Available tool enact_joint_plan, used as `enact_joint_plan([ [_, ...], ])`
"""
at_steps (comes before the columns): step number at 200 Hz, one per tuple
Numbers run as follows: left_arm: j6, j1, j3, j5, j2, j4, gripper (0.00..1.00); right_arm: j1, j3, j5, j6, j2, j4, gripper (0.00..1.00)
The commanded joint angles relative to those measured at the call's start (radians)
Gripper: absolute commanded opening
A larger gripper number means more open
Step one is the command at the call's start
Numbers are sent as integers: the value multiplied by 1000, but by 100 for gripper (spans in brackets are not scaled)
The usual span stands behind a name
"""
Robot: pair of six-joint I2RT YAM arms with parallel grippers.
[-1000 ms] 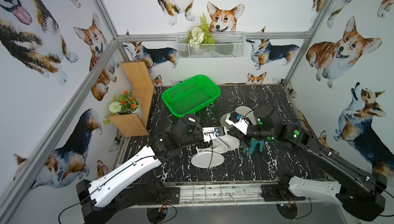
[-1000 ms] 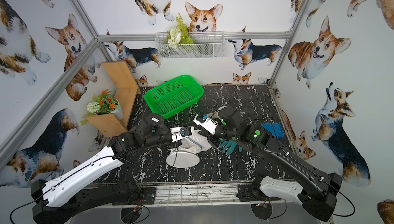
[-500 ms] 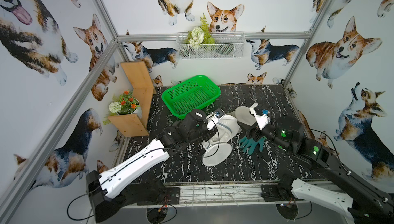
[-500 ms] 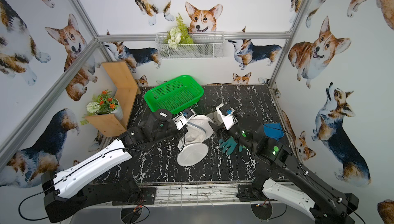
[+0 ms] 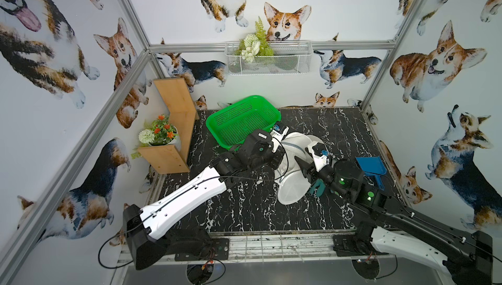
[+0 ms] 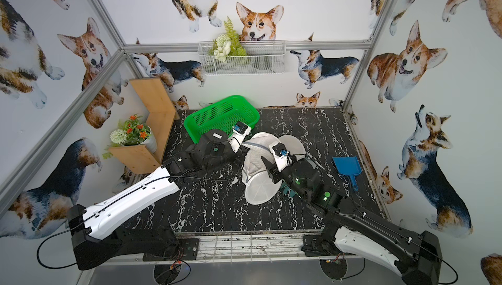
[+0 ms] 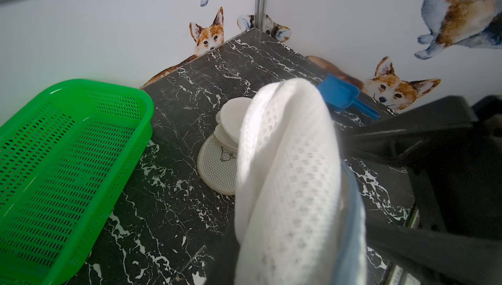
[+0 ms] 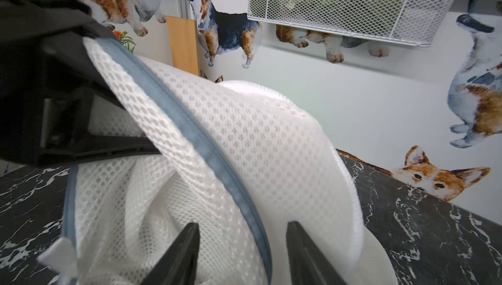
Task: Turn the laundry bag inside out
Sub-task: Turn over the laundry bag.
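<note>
The right end effector (image 8: 241, 225) has its fingers apart, and the bag's (image 8: 244, 123) blue zip edge (image 8: 212, 150) sits right between them. The left end effector (image 5: 279, 158) is pinched tight on the bag, holding it up. The bag hangs long, far to near, with its round bottom on the surface (image 5: 244, 215).
</note>
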Motion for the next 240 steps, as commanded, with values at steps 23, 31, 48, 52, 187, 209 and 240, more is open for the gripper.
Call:
enact_joint_plan([
  [23, 24, 8, 9, -12, -11, -57, 0, -12, 15, 81, 19, -48, 100, 0],
  [31, 55, 8, 8, -11, -16, -71, 0, -37, 26, 53, 49, -72, 63, 0],
  [48, 156, 8, -2, 35, -33, -87, 0, -124, 84, -33, 123, -89, -67, 0],
  [52, 186, 8, -6, 56, -38, -91, 0, -146, 102, -59, 131, -84, -101, 0],
  [187, 674, 8, 15, 606, -116, -170, 0, -349, 636, -533, -72, 405, -757, 1],
  [209, 629, 9, -58, 544, -179, -2, 0, -377, 549, -593, -69, 433, -800, 5],
  [240, 492, 11, -174, 456, -244, 206, 0, -429, 471, -713, 39, 374, -731, 35],
])
